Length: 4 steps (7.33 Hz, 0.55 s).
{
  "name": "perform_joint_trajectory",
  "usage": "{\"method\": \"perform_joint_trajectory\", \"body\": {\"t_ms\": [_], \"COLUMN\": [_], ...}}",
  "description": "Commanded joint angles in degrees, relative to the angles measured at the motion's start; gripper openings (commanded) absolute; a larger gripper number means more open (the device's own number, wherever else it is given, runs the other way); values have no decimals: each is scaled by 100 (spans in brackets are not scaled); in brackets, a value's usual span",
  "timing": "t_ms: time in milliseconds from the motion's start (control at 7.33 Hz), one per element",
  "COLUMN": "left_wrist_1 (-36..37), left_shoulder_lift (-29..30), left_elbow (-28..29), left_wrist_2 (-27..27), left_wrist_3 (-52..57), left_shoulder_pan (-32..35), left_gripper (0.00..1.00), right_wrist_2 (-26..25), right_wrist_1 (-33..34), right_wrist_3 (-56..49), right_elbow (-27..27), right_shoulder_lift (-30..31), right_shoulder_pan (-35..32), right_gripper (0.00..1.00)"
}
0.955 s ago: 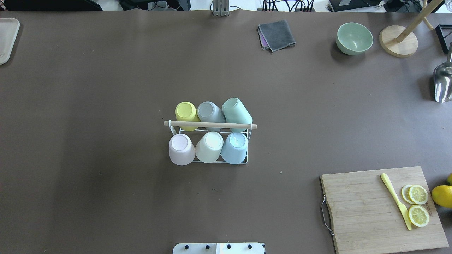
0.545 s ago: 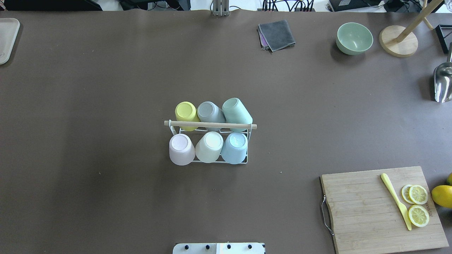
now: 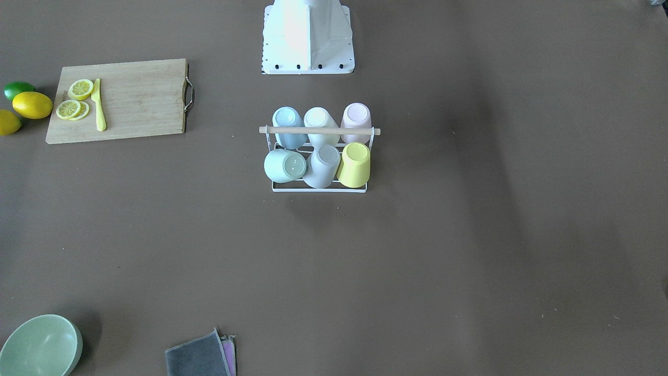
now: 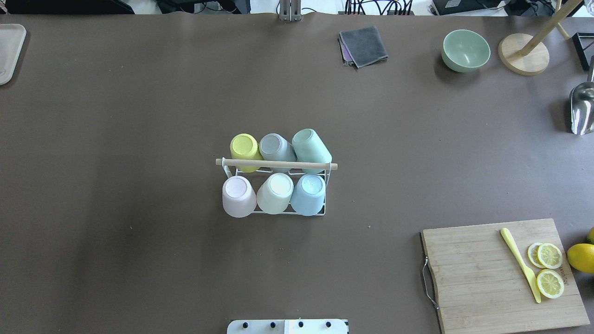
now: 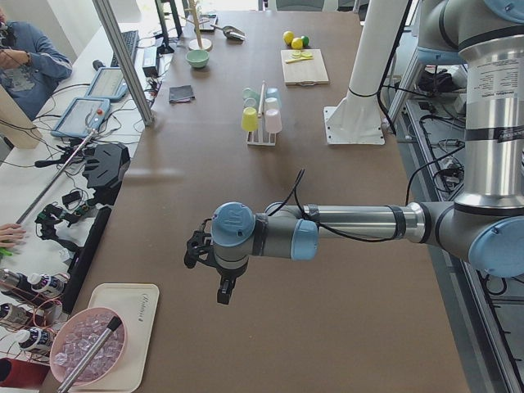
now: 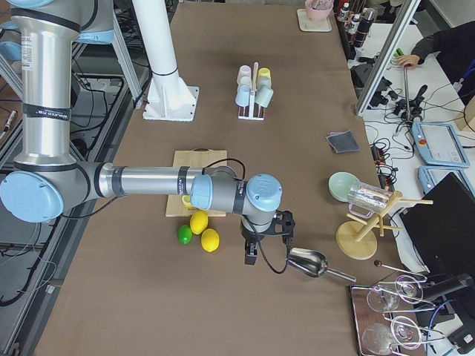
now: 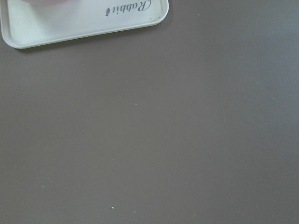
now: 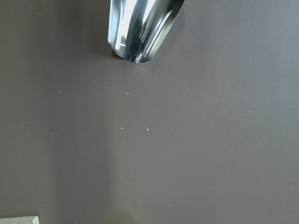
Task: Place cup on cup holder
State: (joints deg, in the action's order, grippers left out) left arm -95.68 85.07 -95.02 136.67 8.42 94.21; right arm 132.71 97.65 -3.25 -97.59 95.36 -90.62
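The cup holder is a white wire rack with a light wooden rod across its top, at mid-table. Several cups sit upside down on it: yellow, grey and green in the far row, pink, cream and blue in the near row. It also shows in the front-facing view. My left gripper hangs over the table's left end, far from the rack. My right gripper hangs over the right end. I cannot tell whether either is open or shut.
A white tray lies by the left gripper. A metal scoop lies by the right gripper. A wooden cutting board carries lemon slices and a yellow knife. A green bowl, a grey cloth and a wooden stand sit at the far edge.
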Motion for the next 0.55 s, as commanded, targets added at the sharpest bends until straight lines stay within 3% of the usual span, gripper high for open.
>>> {"method": "perform_joint_trajectory", "body": {"t_ms": [0,409], "left_wrist_1": [-3,-3], "left_shoulder_lift": [1,1], "left_elbow": [-121,-244], "left_wrist_2": [27,27], "left_wrist_3": [-295,-305], "left_shoulder_pan": [-34,-35], "left_gripper": [98,98], "right_wrist_2": [0,0], "right_wrist_1": [0,0], "right_wrist_3": [-1,-1], "right_elbow": [3,12], "right_shoulder_lift": [0,0], "right_shoulder_pan": [0,0], "right_gripper": [100,100]}}
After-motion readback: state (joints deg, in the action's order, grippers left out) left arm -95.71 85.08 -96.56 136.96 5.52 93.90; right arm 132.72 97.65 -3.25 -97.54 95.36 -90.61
